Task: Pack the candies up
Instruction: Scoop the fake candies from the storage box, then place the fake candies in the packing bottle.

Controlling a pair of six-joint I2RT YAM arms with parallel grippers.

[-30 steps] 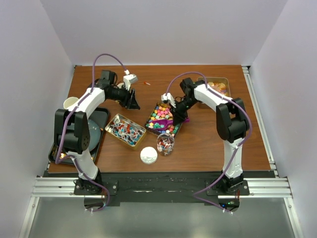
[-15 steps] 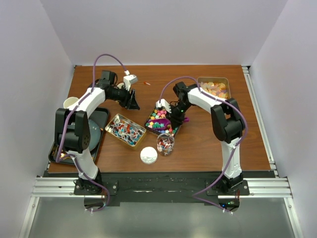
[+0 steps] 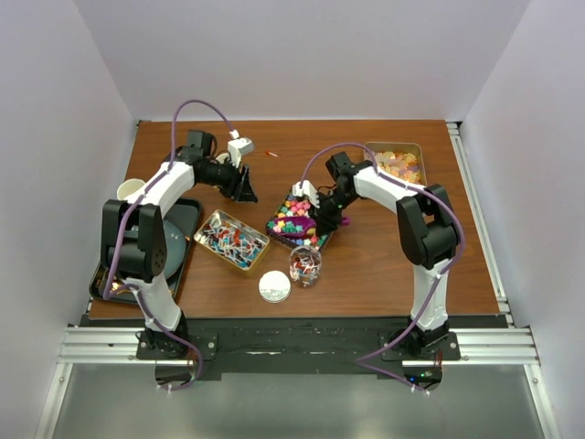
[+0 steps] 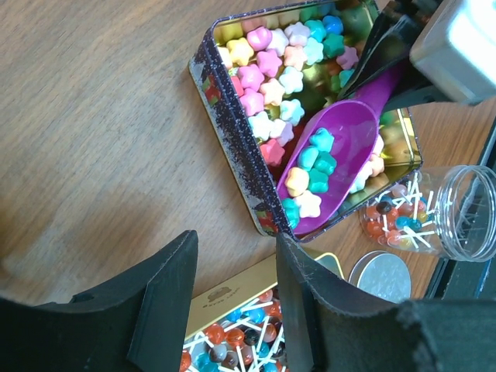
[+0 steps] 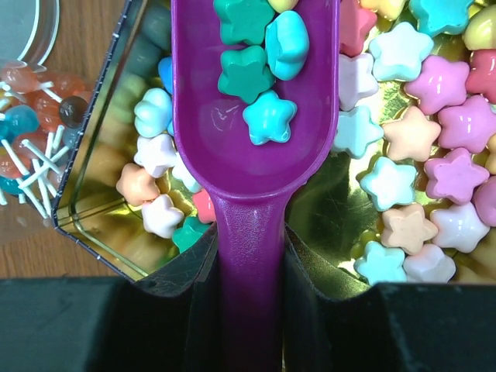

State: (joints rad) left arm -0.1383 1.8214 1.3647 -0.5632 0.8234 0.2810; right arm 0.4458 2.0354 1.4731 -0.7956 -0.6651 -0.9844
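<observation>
Right fingers (image 5: 182, 310) grip the purple plastic scoop (image 5: 232, 132); left fingers (image 4: 167, 302) open, empty. Hazard: a tilt spills its pastel star-shaped candies (image 5: 269, 116) short of the lower-centre clear jar (image 3: 304, 265).

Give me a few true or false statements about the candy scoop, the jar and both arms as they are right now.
1. The right end effector grips the purple scoop by its handle. True.
2. The scoop is empty. False: several star candies sit in its bowl.
3. The left end effector holds a lollipop. False: it is open and holds nothing.
4. The jar is uncapped, and its lid lies on the table beside it. True.
5. The jar is empty. False: it contains lollipops.
</observation>
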